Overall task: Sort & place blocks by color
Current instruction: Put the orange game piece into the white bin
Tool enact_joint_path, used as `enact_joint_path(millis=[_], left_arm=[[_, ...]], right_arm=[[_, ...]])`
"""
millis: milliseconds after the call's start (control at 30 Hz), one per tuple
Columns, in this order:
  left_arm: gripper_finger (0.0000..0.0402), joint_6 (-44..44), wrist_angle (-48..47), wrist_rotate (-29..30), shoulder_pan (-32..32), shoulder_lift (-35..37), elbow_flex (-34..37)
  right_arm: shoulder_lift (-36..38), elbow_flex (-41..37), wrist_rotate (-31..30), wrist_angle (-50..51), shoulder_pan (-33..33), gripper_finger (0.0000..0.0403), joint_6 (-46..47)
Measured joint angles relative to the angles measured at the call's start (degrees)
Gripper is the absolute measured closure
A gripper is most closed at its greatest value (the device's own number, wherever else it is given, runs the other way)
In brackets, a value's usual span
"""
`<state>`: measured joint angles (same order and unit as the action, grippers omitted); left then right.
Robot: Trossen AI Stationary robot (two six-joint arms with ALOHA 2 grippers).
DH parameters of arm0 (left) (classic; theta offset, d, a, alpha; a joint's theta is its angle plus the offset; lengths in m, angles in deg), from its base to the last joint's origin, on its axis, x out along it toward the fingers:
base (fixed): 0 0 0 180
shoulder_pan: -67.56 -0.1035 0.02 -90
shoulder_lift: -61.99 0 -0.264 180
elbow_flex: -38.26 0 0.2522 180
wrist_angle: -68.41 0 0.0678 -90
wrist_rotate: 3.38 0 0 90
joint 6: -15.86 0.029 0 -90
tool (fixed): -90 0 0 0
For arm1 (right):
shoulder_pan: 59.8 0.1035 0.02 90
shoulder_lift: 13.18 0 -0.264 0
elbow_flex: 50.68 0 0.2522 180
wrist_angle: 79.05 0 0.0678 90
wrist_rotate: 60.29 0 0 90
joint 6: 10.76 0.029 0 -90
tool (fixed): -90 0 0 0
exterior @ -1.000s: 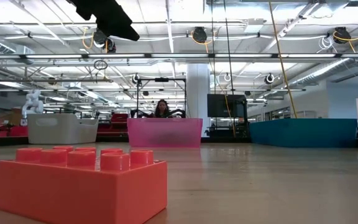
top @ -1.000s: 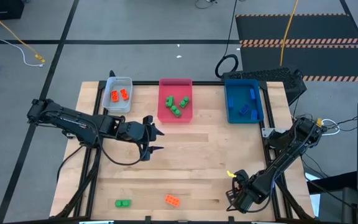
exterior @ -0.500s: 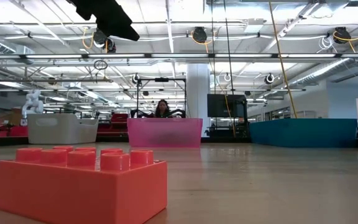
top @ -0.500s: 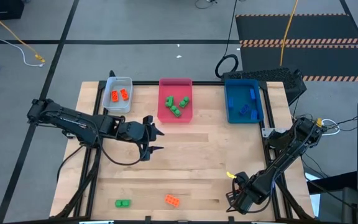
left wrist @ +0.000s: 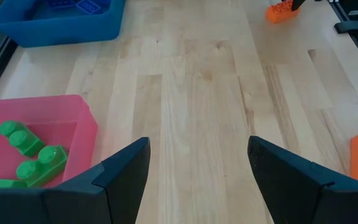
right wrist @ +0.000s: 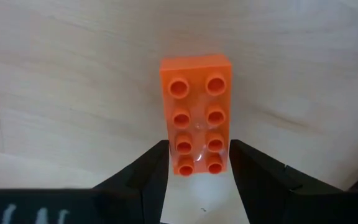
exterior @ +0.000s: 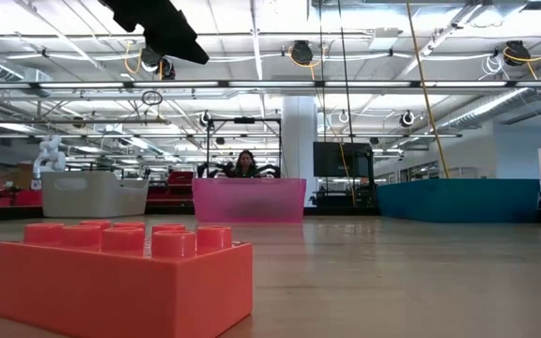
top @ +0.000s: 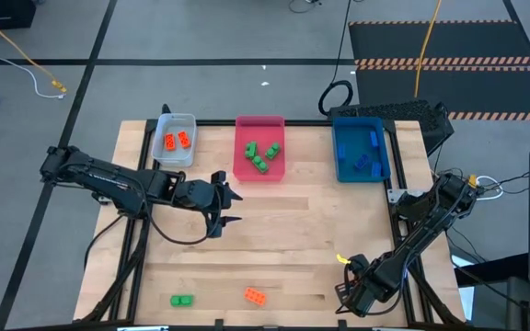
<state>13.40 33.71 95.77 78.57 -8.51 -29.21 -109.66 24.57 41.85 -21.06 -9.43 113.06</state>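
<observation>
Left gripper (top: pixel 224 204) hovers mid-table, fingers spread, empty, near the pink tray (top: pixel 243 170) with its green blocks (top: pixel 263 156). The grey tray (top: pixel 190 119) far left holds orange blocks (top: pixel 176 140); the blue tray (top: pixel 340 170) far right holds blue ones. Loose on the near edge: a green block (top: pixel 181 300), then an orange block (top: pixel 255 295). Right gripper (right wrist: pixel 197 165), near right, has its fingers either side of another orange block (right wrist: pixel 197 114), apparently touching; firm clamp not confirmed. Step: picking orange. Next likely needs a lift and a carry across to the grey tray.
</observation>
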Motion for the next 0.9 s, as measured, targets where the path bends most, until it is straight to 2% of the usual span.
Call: enact_joint_path(millis=[333,567,667,800,900], left_arm=[[0.0128,0.0,0.0,0.0,0.0,0.0,0.0],[0.0128,-0.3,0.0,0.0,0.0,0.0,0.0],[0.0128,-0.2,0.0,0.0,0.0,0.0,0.0],[0.0128,-0.2,0.0,0.0,0.0,0.0,0.0],[0.0128,-0.2,0.1,0.0,0.0,0.0,0.0]], right_arm=[[0.0,-0.2,-0.1,0.0,0.0,0.0239,-1.6],[0.1,-5.2,-0.1,-6.9,0.0,0.0239,-1.7],[0.2,-5.8,-0.1,-6.7,0.0,0.0239,-2.5],[0.2,-5.9,-0.5,-5.8,-0.2,0.0252,-5.8],[0.2,-5.9,-3.0,-5.7,-0.4,0.0264,-8.2]])
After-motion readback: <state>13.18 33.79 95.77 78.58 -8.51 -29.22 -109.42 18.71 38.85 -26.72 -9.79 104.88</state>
